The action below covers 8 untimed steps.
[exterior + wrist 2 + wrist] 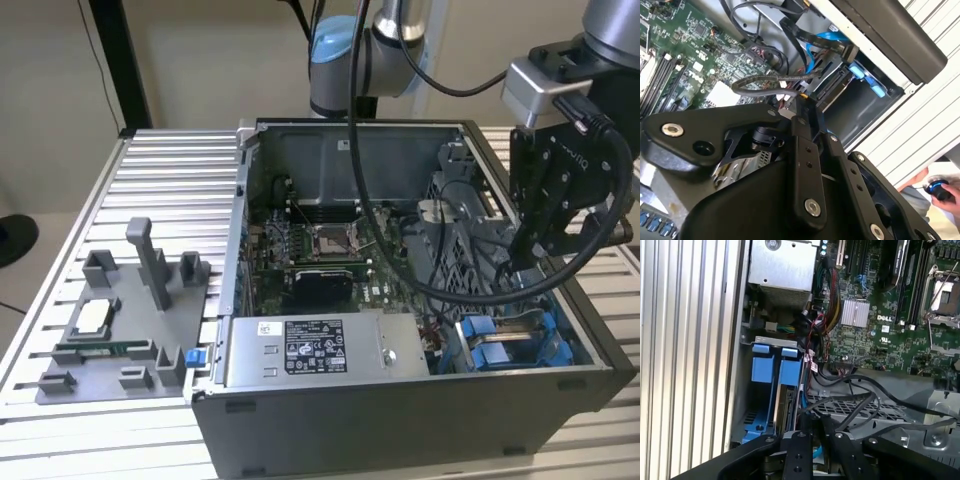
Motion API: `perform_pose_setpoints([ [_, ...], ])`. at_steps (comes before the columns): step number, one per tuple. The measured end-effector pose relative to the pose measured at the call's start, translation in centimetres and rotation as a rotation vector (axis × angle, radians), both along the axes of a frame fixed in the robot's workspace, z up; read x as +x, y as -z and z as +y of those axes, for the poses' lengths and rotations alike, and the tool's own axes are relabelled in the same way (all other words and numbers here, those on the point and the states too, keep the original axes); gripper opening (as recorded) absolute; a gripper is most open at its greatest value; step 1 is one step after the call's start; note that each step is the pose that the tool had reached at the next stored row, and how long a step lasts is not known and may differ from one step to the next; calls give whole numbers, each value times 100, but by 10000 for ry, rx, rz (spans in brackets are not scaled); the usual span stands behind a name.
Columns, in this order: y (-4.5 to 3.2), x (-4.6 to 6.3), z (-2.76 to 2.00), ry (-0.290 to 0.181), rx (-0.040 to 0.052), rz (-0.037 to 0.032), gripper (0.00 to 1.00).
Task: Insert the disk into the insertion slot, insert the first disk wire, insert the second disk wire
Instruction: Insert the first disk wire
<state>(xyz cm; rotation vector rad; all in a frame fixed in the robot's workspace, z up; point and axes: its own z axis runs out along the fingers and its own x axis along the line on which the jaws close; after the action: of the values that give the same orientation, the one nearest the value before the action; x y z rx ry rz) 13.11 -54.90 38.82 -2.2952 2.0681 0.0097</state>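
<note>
Just over the disk (786, 390) seated in the insertion slot (746, 395), the tool (801, 102) pinches a disk wire (760, 82).

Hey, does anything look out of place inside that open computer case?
Nothing looks broken or spilled. The one untidy thing: black cables lie loose across the perforated metal cage, right beside the blue-railed insertion slot that the gripper is nearest to.

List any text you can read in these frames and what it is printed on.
White label on the power-supply box: print is there, too small to read.
Motherboard: "DELL" in white; the smaller printed markings are too blurred to quote with confidence.
No other legible text.
</note>
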Motion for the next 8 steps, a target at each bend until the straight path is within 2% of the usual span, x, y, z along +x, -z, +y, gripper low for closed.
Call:
perform_pose_setpoints([
  [8, 1, 146, -30, 0, 1, 87, 0],
])
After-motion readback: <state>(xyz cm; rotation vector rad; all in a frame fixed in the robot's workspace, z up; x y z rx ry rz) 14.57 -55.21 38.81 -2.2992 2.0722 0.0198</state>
